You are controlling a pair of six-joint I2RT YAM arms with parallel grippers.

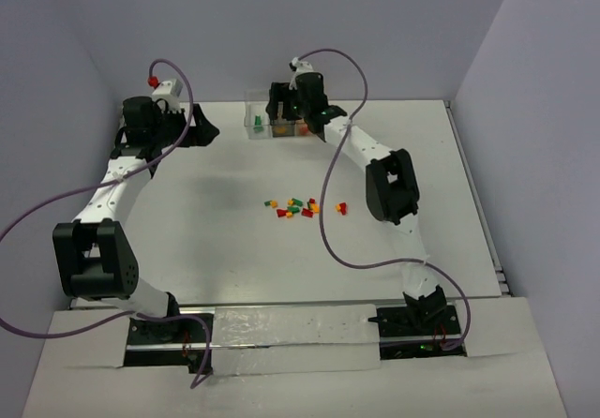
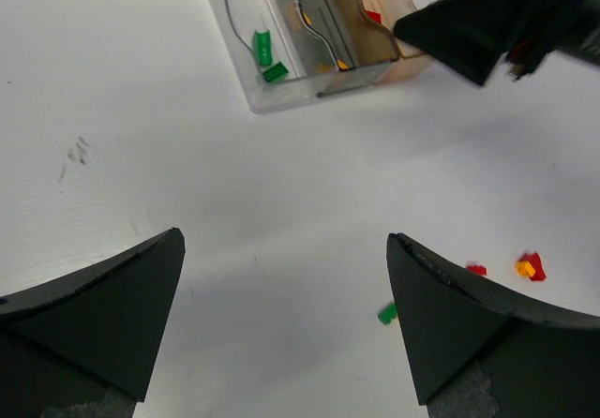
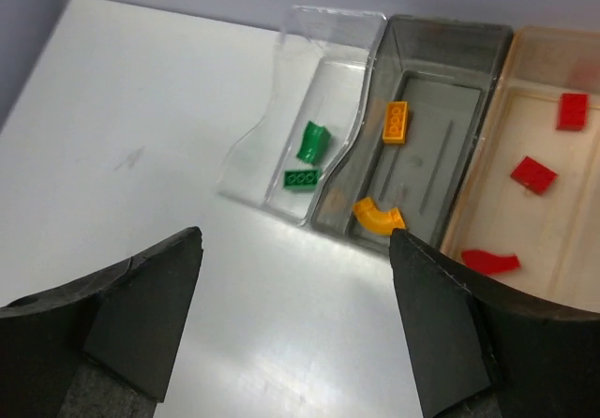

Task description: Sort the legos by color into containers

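Note:
Three see-through containers stand in a row at the back of the table (image 1: 255,123). In the right wrist view the clear one (image 3: 339,85) holds two green legos (image 3: 313,141), the smoky grey one (image 3: 441,141) two orange legos (image 3: 395,122), and the orange-tinted one (image 3: 539,226) three red legos (image 3: 533,173). Several loose red, green and orange legos (image 1: 300,207) lie in a pile mid-table. My right gripper (image 3: 295,235) is open and empty, just above the containers' near side (image 1: 284,109). My left gripper (image 2: 285,240) (image 1: 200,127) is open and empty above bare table, left of the containers.
In the left wrist view the containers (image 2: 281,95) sit at the top, with the right gripper's black body (image 2: 497,24) beside them. A green lego (image 2: 386,314) and red and orange legos (image 2: 530,267) lie at the lower right. Walls close in the table at the back and both sides.

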